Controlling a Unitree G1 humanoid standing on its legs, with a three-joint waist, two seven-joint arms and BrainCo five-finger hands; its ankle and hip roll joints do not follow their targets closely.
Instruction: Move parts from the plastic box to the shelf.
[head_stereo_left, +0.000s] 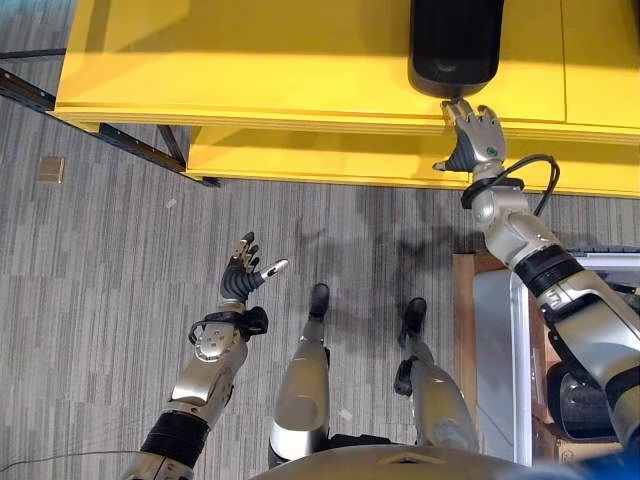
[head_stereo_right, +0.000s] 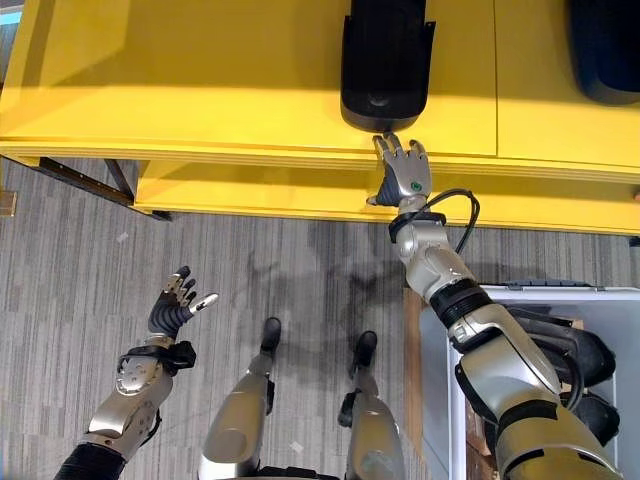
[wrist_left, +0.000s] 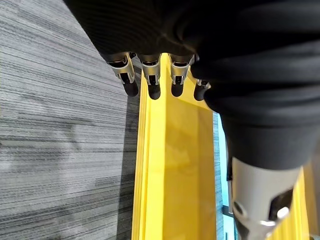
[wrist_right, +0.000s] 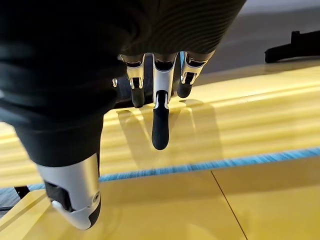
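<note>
A black moulded part (head_stereo_left: 455, 45) lies on the top of the yellow shelf (head_stereo_left: 250, 60), its near end at the shelf's front edge. My right hand (head_stereo_left: 478, 135) is held out just in front of that end, open, with straight fingers (wrist_right: 160, 120) over the yellow top. The fingertips reach the part's edge; I cannot tell whether they touch it. The white plastic box (head_stereo_right: 440, 380) stands at the lower right with dark parts (head_stereo_right: 580, 360) inside. Over the grey floor, my left hand (head_stereo_left: 240, 280) hangs open with nothing in it, its fingers (wrist_left: 150, 75) spread toward the shelf.
Another dark part (head_stereo_right: 605, 45) lies on the shelf top at the far right. A lower yellow shelf board (head_stereo_left: 320, 160) juts out beneath the top one. Black frame bars (head_stereo_left: 130, 145) run under the shelf's left end. Grey carpet (head_stereo_left: 100, 300) spreads to the left.
</note>
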